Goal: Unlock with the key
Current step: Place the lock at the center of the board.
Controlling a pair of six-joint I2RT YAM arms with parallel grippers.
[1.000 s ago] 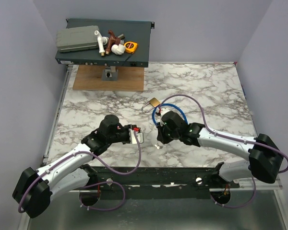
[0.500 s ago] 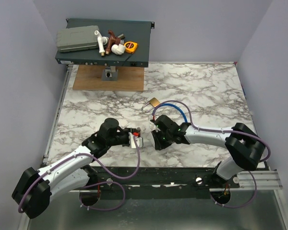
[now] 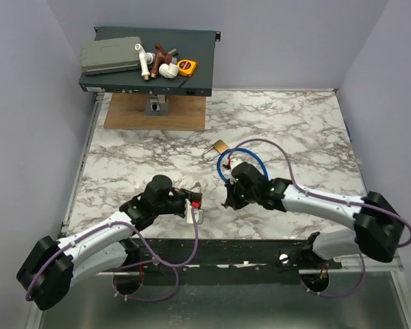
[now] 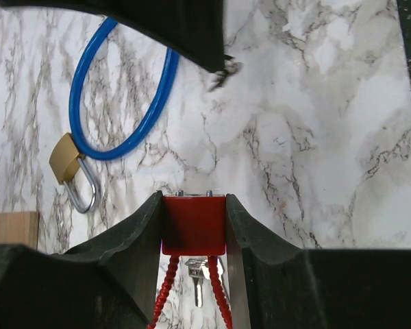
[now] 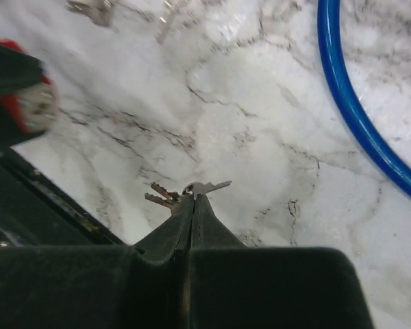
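Note:
My left gripper (image 3: 194, 201) is shut on a small red lock body (image 4: 193, 225) that fills the gap between its fingers. Red cord runs back from the body, and a small silver key (image 4: 197, 282) lies on the marble behind it. My right gripper (image 3: 227, 203) hovers just right of the left one, shut on the key (image 5: 212, 185). That key is a silver blade on a small bunch, with two darker keys (image 5: 159, 196) splayed out beside it at the fingertips. The brass padlock (image 3: 220, 146) and the blue cable loop (image 3: 257, 160) lie on the marble behind the right gripper.
A dark rack shelf (image 3: 192, 79) at the back left carries a grey box, pipe fittings and a tape measure. A wooden board (image 3: 154, 113) lies in front of it. The table's dark front edge (image 5: 48, 199) runs close below both grippers.
The right gripper dipped down beside the left one, opened, then shut on the keys lying there and pulled back to the right. The left gripper shifted slightly toward the front edge, still gripping the red lock.

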